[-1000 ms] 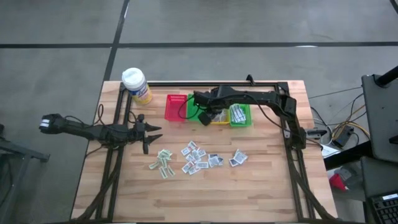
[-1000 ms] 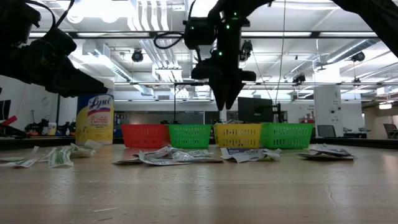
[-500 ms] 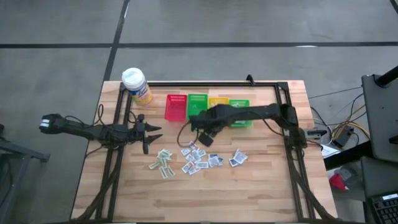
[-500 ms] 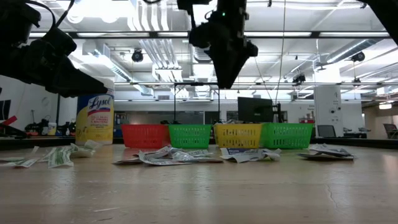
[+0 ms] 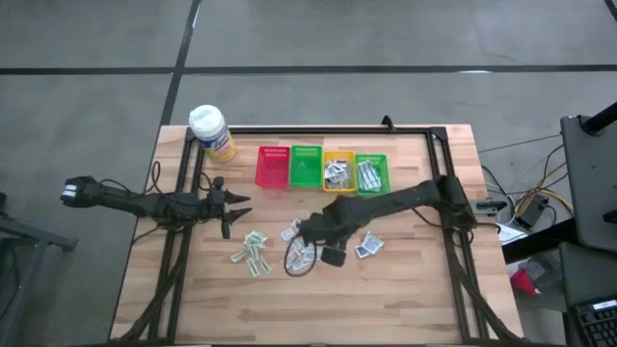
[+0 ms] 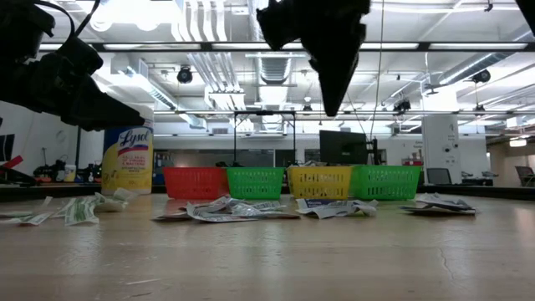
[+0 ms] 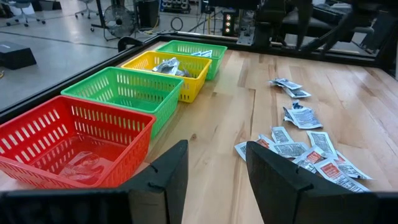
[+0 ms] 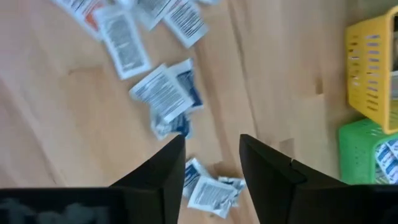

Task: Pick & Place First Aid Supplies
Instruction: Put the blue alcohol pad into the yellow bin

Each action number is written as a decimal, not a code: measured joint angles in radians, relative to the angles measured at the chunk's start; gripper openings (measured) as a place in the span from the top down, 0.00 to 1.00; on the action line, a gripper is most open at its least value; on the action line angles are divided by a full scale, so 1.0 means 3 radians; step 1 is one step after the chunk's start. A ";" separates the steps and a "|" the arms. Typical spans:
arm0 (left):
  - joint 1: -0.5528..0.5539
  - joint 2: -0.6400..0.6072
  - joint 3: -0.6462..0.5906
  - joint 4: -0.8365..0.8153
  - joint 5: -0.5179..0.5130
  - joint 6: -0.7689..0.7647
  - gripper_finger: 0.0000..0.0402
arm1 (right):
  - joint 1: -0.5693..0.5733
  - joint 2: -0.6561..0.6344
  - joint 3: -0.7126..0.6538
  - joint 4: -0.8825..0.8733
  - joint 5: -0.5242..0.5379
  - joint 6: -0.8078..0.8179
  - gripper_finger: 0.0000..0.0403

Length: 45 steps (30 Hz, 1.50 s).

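- On the wooden table [image 5: 405, 299] you have four baskets in a row at the back: a red basket [image 5: 273, 167], a green basket [image 5: 307, 166], a yellow basket [image 5: 337, 171] and a second green basket [image 5: 371, 173]. The last two hold packets; what lies in the red one is hard to make out.
- At the back left corner your yellow bottle [image 6: 127, 159] reads "Lysol"; its smaller print is illegible.
- Over the loose pile your right gripper [image 8: 211, 163] hangs above the table, fingers parted with a clear gap and nothing between them. From table height you see only its dark silhouette, cut off at the top.
- At the left edge your left gripper [image 7: 214, 177] waits off the table surface, fingers apart and empty.
- Across the table's middle the first aid supplies [image 5: 253, 253] lie scattered flat, from the green-printed group at left to a small cluster at right. Part of the pile is hidden under the right arm, and the packet print is too small to read.
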 joint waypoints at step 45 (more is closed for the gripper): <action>0.0000 0.0001 0.0000 0.0001 0.0001 0.0000 0.61 | 0.0261 0.0000 -0.1031 -0.0059 -0.0624 0.1597 0.57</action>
